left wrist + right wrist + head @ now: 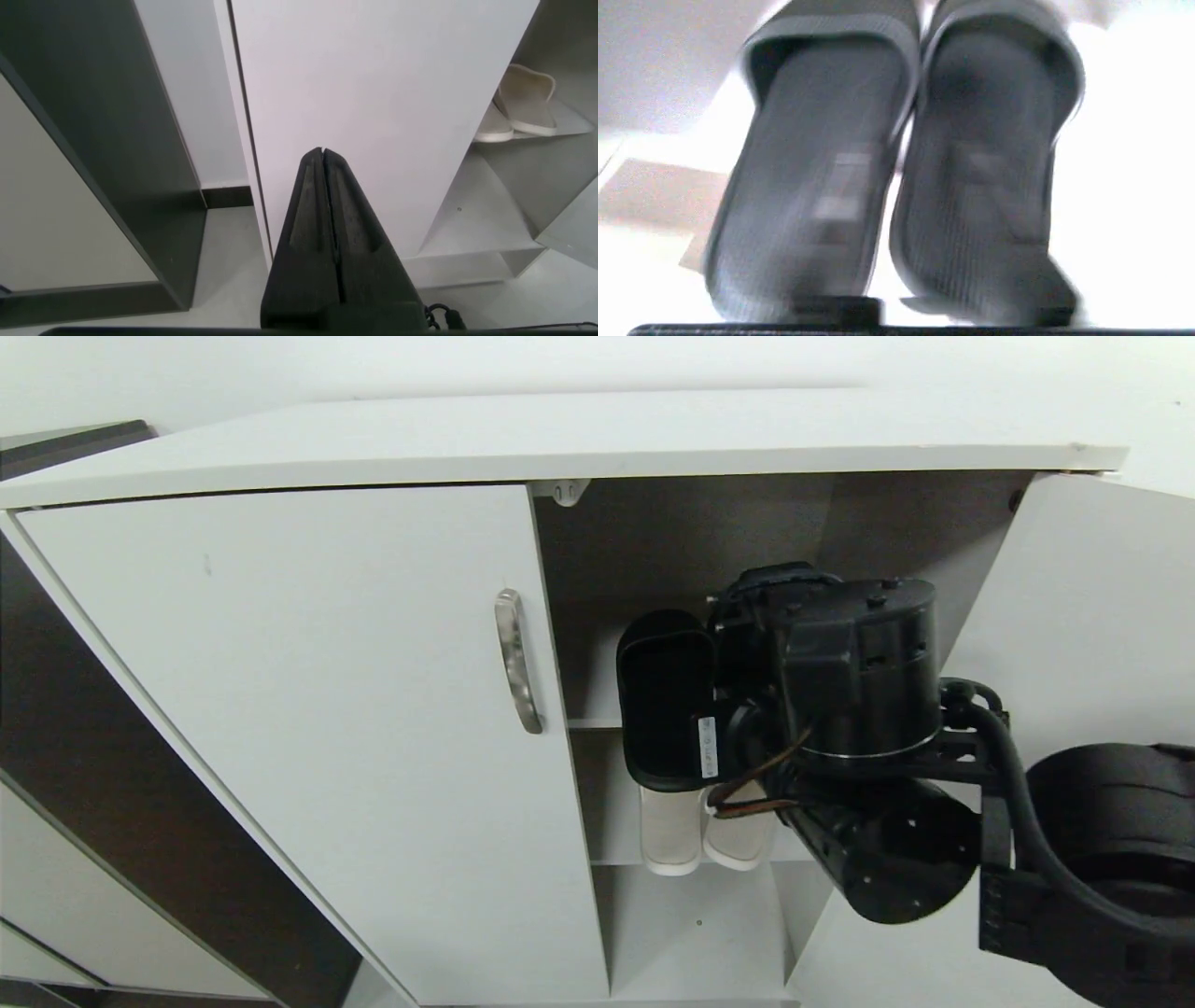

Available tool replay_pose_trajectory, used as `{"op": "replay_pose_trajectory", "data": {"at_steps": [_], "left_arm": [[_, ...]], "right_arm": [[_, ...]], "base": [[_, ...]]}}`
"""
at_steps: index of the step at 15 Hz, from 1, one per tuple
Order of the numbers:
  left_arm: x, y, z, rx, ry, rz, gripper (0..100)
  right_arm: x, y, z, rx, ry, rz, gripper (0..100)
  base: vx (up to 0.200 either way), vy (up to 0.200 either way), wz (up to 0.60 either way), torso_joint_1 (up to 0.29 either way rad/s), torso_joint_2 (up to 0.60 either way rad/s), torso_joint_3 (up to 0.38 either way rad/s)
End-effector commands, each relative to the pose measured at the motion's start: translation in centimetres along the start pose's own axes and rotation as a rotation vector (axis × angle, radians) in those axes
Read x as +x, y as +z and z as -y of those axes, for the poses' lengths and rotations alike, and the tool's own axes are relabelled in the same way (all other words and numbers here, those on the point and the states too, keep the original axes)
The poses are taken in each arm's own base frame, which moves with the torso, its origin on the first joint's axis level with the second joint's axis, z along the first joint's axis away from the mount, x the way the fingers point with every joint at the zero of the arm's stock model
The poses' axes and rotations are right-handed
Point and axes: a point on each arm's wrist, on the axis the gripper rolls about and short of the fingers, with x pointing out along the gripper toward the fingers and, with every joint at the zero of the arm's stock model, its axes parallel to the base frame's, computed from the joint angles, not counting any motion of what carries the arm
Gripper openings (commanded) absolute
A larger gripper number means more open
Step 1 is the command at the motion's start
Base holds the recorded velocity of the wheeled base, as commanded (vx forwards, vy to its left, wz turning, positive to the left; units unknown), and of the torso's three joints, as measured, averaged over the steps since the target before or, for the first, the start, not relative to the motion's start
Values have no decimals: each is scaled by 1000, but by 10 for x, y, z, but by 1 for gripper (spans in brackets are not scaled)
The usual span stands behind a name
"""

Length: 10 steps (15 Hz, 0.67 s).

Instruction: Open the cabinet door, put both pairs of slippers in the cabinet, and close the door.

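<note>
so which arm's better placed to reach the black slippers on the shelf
Right. The right arm is by the black slippers inside the open cabinet, above the white slippers. The left gripper is shut and empty outside, facing the closed door.

The cabinet door [280, 709] is plain white, its handle [518, 663] brushed silver. The black slippers [813, 187] are matte, with fine ribbed lines across the footbeds. The white slippers [670, 840] on the shelf look slightly creamy. The left gripper [324, 233] is black, and the side panel [140, 784] is dark brown.
</note>
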Motion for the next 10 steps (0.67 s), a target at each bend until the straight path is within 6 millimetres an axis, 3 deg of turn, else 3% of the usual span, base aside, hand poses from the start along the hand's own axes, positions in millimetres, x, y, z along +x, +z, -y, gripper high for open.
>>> {"op": "replay_pose_trajectory", "data": {"at_steps": [1, 5, 10], "left_arm": [[0, 0, 0, 0, 0, -1, 0], [0, 0, 0, 0, 0, -1, 0], [0, 0, 0, 0, 0, -1, 0]], "right_arm": [[-33, -7, 13, -21, 64, -11, 0], [-47, -13, 16, -35, 96, -19, 0], [-45, -19, 13, -50, 96, -32, 0]], "base": [[0, 0, 0, 0, 0, 0], [0, 0, 0, 0, 0, 0], [0, 0, 0, 0, 0, 0]]}}
